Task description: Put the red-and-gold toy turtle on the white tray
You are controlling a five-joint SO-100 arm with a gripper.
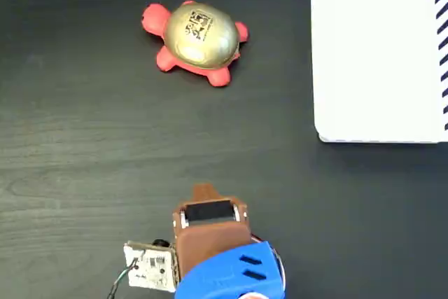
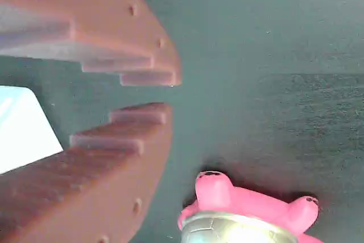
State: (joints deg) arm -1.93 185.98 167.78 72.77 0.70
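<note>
The hand is seen in the wrist view with its two brown stepped fingers held slightly apart, nothing between them. In the fixed view, only the brown-and-blue wrist is shown.

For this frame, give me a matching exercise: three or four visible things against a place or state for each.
Things:
1. red-and-gold toy turtle
2. white tray
3. end effector
4. circuit board

Places or states:
A. upper right corner of the fixed view
B. open, holding nothing
C. on the dark table, apart from the tray
D. beside the arm at the bottom edge

Pairs: 1-C, 2-A, 3-B, 4-D
</note>
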